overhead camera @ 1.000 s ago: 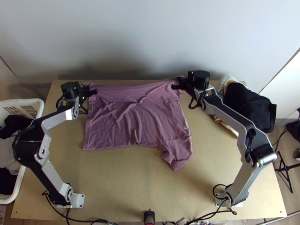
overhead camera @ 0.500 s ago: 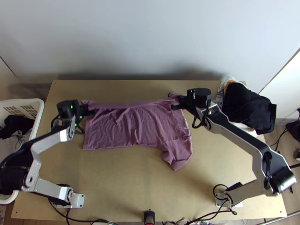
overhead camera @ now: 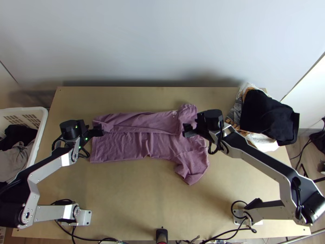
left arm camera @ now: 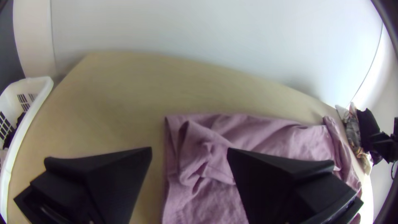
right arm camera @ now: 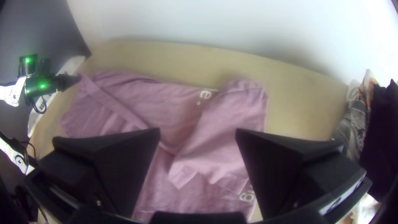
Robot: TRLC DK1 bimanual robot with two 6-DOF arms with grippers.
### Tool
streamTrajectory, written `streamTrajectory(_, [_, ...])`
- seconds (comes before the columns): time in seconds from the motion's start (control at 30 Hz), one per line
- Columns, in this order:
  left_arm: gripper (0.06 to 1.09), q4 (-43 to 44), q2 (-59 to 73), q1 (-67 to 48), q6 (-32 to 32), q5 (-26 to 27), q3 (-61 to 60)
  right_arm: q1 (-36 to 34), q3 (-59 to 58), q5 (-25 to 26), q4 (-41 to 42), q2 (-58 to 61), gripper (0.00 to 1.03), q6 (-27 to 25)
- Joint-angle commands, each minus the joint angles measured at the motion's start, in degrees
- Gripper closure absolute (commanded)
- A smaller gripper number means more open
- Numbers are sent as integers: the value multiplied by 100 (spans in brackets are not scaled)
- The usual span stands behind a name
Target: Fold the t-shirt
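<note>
In the top view, the purple t-shirt (overhead camera: 156, 144) lies on the surface (overhead camera: 142, 195) across the frame's centre and centre-left, its upper part folded over once, rumpled. The left hand (overhead camera: 101, 130) is at the shirt's left side, the right hand (overhead camera: 185, 130) over its right part.

In the left wrist view, the left hand gapes wide, gripping nothing.

In the right wrist view, the right hand is spread wide too, holding nothing.
</note>
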Motion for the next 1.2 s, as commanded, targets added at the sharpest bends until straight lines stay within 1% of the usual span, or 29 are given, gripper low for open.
streamTrajectory(0.0, [10, -530, -393, 166, -72, 106, -139, 185, -346, -10, -370, -628, 4, -42])
streamTrajectory(0.1, [10, -943, -709, 166, -63, 106, -227, 168, -557, -10, -546, -1006, 4, 46])
streamTrajectory(0.17, [10, -1145, -999, 166, -55, 106, -350, 62, -689, -10, -809, -1235, 4, 389])
streamTrajectory(0.2, [10, -1321, -1175, 166, -37, 133, -420, 36, -750, -10, -967, -1367, 4, 442])
streamTrajectory(0.3, [10, -1866, -1773, 122, -11, 467, -666, -26, -1207, -10, -1117, -1938, 4, 538])
streamTrajectory(0.37, [10, -2253, -2238, 17, 25, 555, -868, -61, -1400, -18, -1486, -2184, 5, 749])
streamTrajectory(0.47, [10, -2411, -2836, -106, 86, 555, -1202, -17, -1576, -45, -1987, -2430, 5, 978])
streamTrajectory(0.67, [10, -2578, -2942, 17, 315, 546, -1361, -26, -1866, -97, -2470, -2914, 5, 952])
streamTrajectory(0.8, [10, -2657, -2942, 43, 323, 546, -1413, -17, -1884, -264, -2716, -3160, 5, 943])
streamTrajectory(1.03, [10, -3281, -2880, 43, 341, 546, -1422, 36, -2007, -335, -3200, -3529, 7, 952])
streamTrajectory(1.17, [10, -3501, -2942, 272, 482, 520, -1475, 45, -2104, -387, -3332, -3731, 7, 995])
